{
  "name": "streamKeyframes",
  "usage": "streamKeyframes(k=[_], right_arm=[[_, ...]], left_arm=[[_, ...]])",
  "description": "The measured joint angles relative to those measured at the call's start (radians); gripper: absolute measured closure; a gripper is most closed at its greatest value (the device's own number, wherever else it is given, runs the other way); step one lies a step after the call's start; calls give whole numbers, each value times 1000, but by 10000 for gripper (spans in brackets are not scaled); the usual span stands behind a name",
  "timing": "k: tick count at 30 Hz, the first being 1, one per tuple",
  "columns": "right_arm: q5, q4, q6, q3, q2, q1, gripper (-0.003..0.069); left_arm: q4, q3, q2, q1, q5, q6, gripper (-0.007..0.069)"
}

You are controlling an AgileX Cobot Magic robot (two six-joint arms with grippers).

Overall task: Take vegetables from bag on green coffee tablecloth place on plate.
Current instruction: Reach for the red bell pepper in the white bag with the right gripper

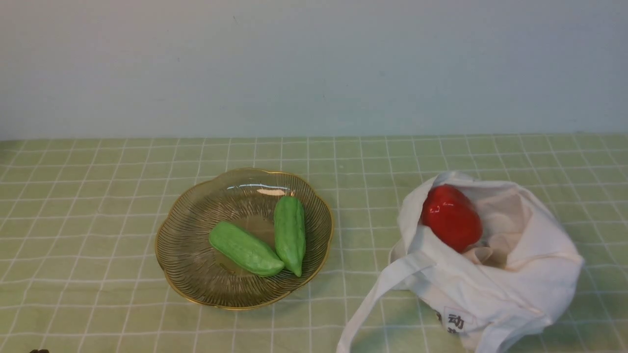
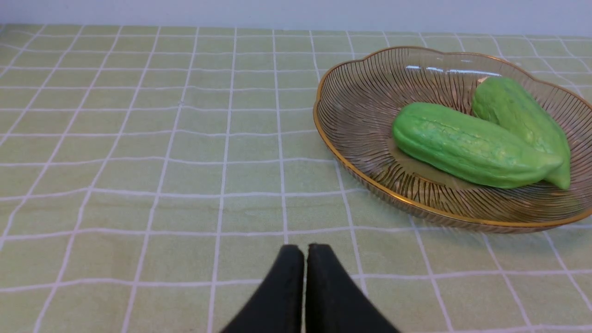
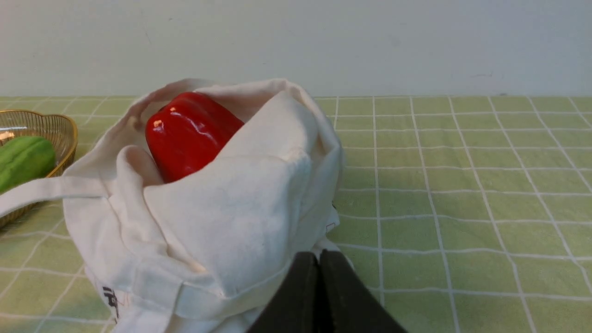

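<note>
A glossy red bell pepper [image 1: 451, 216] lies in the open mouth of the white cloth bag [image 1: 520, 274] at the right; it also shows in the right wrist view [image 3: 187, 132], inside the bag [image 3: 231, 217]. The ribbed glass plate [image 1: 196, 274] with a gold rim sits left of centre and holds two green gourds [image 1: 245, 249] [image 1: 289, 234]. In the left wrist view the plate [image 2: 365, 111] lies ahead of my left gripper [image 2: 305, 249], which is shut and empty over the cloth. My right gripper [image 3: 318, 255] is shut and empty, just in front of the bag.
The pale green checked tablecloth [image 1: 98, 206] covers the whole table up to a plain wall at the back. A long bag strap [image 1: 373, 304] trails toward the front edge between plate and bag. Neither gripper shows in the front view.
</note>
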Motion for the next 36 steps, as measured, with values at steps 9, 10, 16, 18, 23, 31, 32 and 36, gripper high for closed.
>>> streamKeyframes(k=[9,10,16,18,23,31,32,36], right_arm=[[-240,220,148,5,0,0,673],[-283,285,184,5,0,0,673],[-353,382,225,5,0,0,673],[-353,391,223,5,0,0,673],[-411,395,223,5,0,0,673],[-299,295,219,-252,77,0,673],[-225,262,213,-327,125,0,673],[38,213,121,-546,319,1,673]], left_arm=[[0,0,0,0,0,0,629],[0,0,0,0,0,0,629],[0,0,0,0,0,0,629],[0,0,0,0,0,0,629],[0,0,0,0,0,0,629],[0,0,0,0,0,0,629],[0,0,0,0,0,0,629],[0,0,0,0,0,0,629]])
